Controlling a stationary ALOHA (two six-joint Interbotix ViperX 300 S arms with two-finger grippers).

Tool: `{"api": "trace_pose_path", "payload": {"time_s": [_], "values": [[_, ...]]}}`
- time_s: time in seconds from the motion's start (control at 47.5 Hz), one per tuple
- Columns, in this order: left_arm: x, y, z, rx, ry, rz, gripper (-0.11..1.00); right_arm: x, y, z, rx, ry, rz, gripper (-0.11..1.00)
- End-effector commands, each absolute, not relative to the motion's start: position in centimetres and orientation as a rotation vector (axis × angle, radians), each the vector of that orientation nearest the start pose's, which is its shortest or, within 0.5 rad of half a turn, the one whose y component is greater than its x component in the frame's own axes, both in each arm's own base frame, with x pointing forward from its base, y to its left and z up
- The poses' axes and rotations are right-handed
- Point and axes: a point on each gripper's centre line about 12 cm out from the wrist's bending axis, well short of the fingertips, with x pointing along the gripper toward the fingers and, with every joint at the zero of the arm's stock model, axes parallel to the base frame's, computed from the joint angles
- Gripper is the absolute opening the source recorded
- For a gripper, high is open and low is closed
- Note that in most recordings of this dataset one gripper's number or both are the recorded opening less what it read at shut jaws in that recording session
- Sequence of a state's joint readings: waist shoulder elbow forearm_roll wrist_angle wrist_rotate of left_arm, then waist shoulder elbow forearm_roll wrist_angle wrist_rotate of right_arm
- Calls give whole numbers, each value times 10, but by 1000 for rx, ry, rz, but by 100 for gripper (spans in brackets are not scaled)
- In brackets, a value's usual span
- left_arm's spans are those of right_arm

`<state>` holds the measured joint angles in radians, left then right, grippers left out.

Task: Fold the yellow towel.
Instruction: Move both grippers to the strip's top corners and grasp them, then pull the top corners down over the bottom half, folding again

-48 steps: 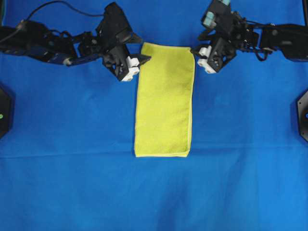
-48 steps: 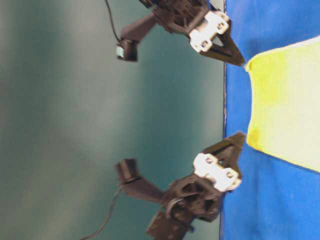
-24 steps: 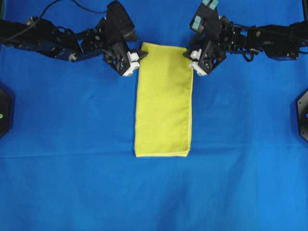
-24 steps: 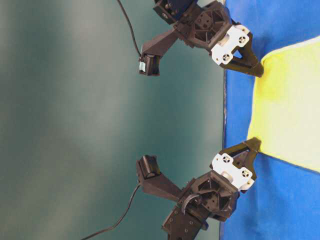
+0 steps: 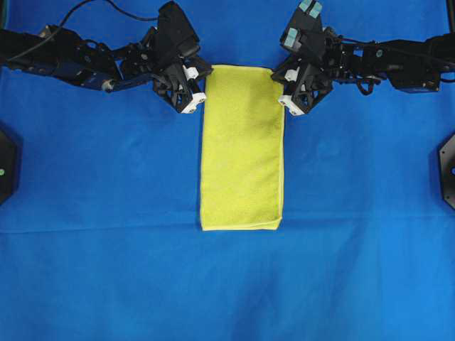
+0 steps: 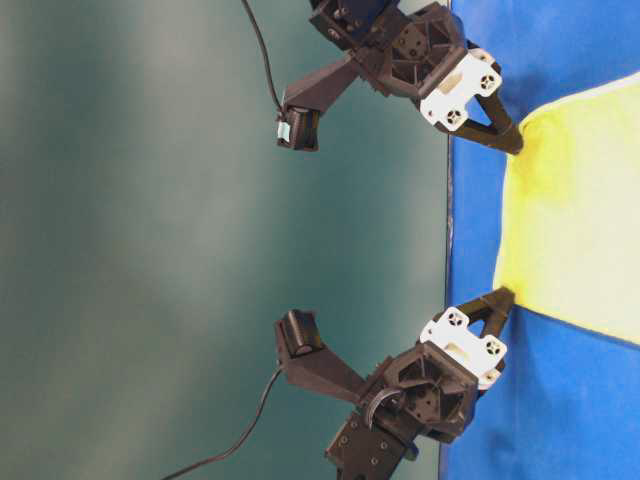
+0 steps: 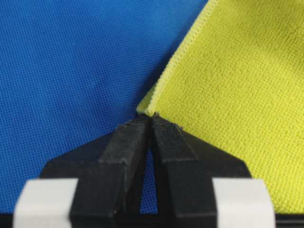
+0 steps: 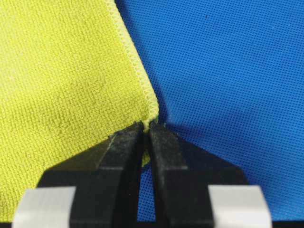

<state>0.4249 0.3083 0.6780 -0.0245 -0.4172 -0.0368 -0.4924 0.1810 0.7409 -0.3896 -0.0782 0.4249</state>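
Note:
The yellow towel [image 5: 243, 145] lies as a long, narrow rectangle on the blue cloth [image 5: 106, 213], running from the far side towards the near side. My left gripper [image 5: 205, 72] is at its far left corner, with the jaws shut on the corner's tip, as the left wrist view shows [image 7: 151, 116]. My right gripper [image 5: 276, 72] is at the far right corner, shut with the yellow hem pinched between its fingertips [image 8: 146, 124]. The towel [image 6: 580, 210] also shows in the table-level view, with both pinched corners low on the cloth.
The large blue cloth covers the whole table. Black fixtures sit at the left edge [image 5: 6, 167] and the right edge [image 5: 448, 167]. Both arms stretch along the far side.
Both grippers moved in from beside the towel onto its far corners and their jaws closed on them. The towel's far edge has shifted slightly.

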Motion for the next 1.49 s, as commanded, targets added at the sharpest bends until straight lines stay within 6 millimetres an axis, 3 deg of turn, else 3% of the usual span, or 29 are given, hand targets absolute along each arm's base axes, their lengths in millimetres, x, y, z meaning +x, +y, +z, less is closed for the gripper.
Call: {"api": "trace_pose_path", "payload": {"time_s": [0.0,0.358,0.715,1.009,1.22,1.472], "values": [[382,175,93,-165,510,440,2,333,-175,94,251,794,-455,5],[380,174,126,-134,452,436,2,326,-174,133,221,742,-477,5],[384,156,133,-98,483,385,2,324,-168,141,220,728,-470,5],[387,113,156,-42,502,275,2,323,-125,172,193,677,-388,5],[378,95,181,7,507,227,2,319,-91,194,191,654,-324,5],[371,44,176,23,556,101,2,320,-43,193,214,698,-216,5]]}}
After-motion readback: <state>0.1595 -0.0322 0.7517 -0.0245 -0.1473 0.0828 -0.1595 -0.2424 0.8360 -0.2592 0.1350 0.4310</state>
